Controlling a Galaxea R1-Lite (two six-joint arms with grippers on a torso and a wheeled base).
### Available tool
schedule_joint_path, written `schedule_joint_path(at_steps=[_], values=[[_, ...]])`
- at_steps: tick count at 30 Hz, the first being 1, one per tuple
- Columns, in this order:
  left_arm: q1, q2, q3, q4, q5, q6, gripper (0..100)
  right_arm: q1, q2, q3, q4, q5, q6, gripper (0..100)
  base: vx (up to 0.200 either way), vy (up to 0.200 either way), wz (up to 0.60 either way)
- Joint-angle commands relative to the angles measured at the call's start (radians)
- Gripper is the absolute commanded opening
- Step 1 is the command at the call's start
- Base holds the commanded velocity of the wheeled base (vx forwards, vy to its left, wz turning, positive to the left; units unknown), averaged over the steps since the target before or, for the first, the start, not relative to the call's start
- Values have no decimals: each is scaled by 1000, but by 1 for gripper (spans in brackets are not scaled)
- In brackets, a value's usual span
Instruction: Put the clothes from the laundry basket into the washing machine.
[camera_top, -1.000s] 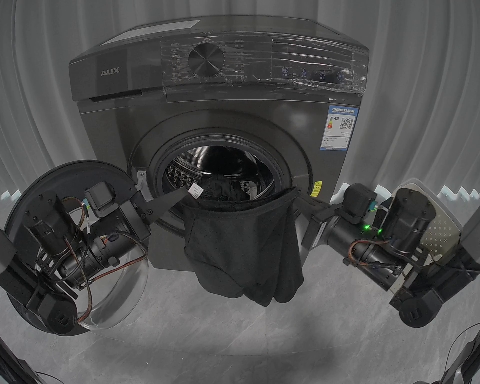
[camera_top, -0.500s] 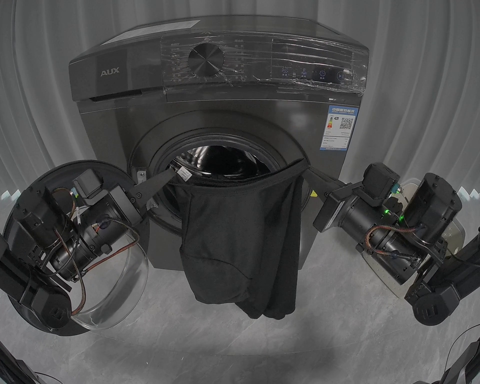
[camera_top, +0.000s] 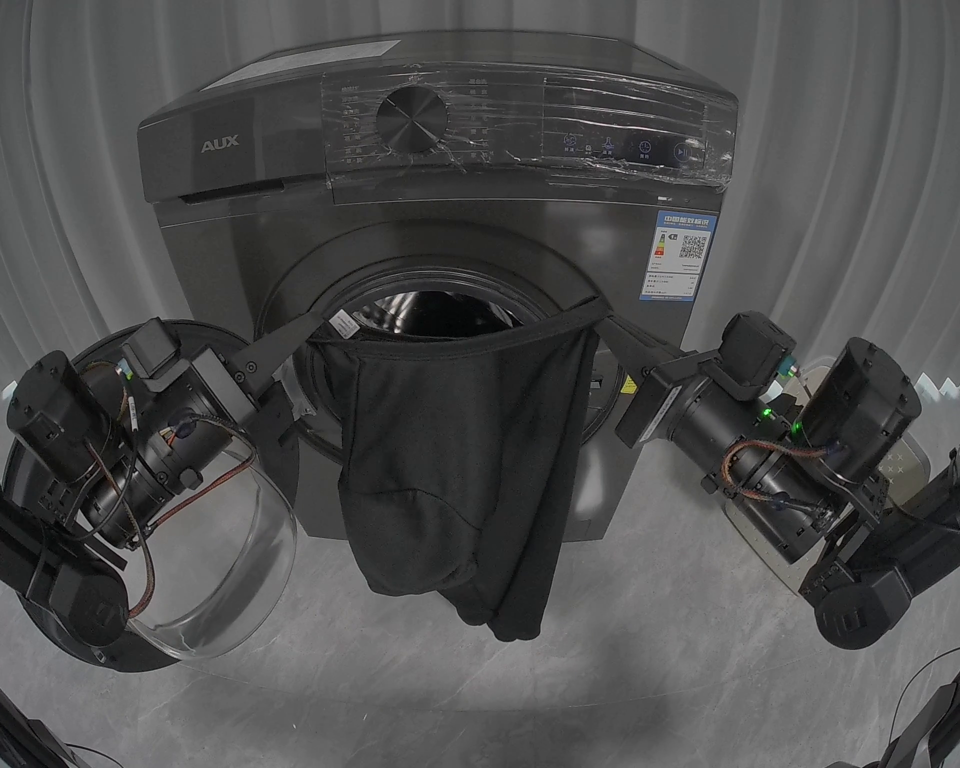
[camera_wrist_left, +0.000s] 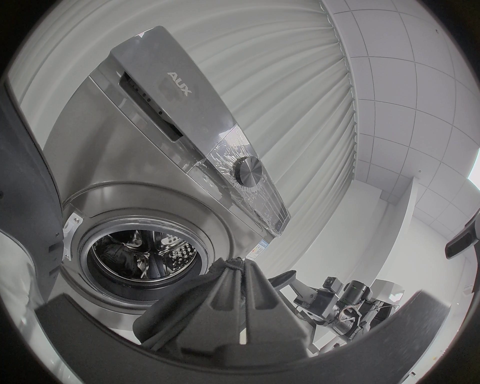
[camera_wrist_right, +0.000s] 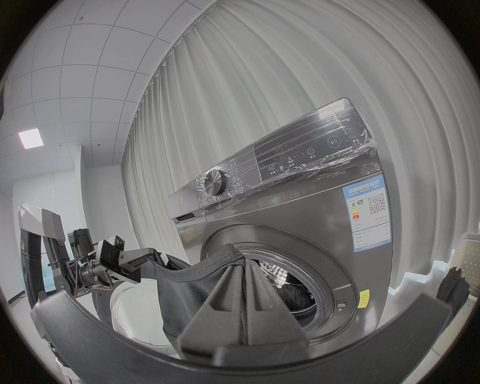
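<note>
**Head view**
- Black garment (camera_top: 450, 450): I am holding it by the waistband, stretched wide in the air across the open mouth of the washing machine (camera_top: 250, 240). Its legs are hanging toward the floor (camera_top: 600, 660).
- Left claw (camera_top: 318, 327): I am pinching it closed on the waistband's left corner, beside a white tag (camera_top: 343, 322).
- Right claw (camera_top: 600, 315): I am clamping it on the right corner.
- Door (camera_top: 235, 540): it is standing open at the machine's left, behind my left arm.
- Laundry basket (camera_top: 905, 462): it is sitting to the machine's right, behind my right arm.

**Left wrist view**
- Left claw (camera_wrist_left: 242, 265): it is gripping black fabric.
- Drum (camera_wrist_left: 175, 250): it is holding dark clothing (camera_wrist_left: 117, 252).

**Right wrist view**
- Right claw (camera_wrist_right: 243, 265): it is gripping the waistband, and the garment is spanning across to the left claw.
</note>
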Motion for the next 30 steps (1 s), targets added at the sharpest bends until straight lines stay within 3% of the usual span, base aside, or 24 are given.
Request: schedule_joint_path(at_steps=[1, 15, 18, 20, 21, 22, 23, 26, 30], values=[[6, -1, 0, -1, -2, 0, 0, 0, 13, -1, -2, 0, 0, 0, 0, 0, 0], [4, -1, 12, -1, -13, 1, 0, 22, 15, -6, -2, 0, 0, 0, 0, 0, 0], [-2, 13, 34, 8, -23, 27, 0, 36, 18, -7, -1, -2, 0, 0, 0, 0, 0], [-7, 43, 55, 13, -51, 62, 0, 36, 38, -21, -1, -3, 0, 0, 0, 0, 0], [-7, 46, 58, 13, -54, 67, 0, 36, 45, -27, -1, -3, 0, 0, 0, 0, 0], [-7, 68, 74, 11, -75, 93, 0, 34, 70, -46, 4, -2, 0, 0, 0, 0, 0], [-8, 77, 78, 11, -78, 98, 100, 32, 81, -53, 10, -2, 0, 0, 0, 0, 0], [-39, 115, 118, 10, -74, 121, 100, 31, 131, -99, 27, -3, -2, 0, 0, 0, 0], [-56, 166, 155, 13, -77, 199, 100, 37, 162, -147, 58, -5, 0, 0, 0, 0, 0]])
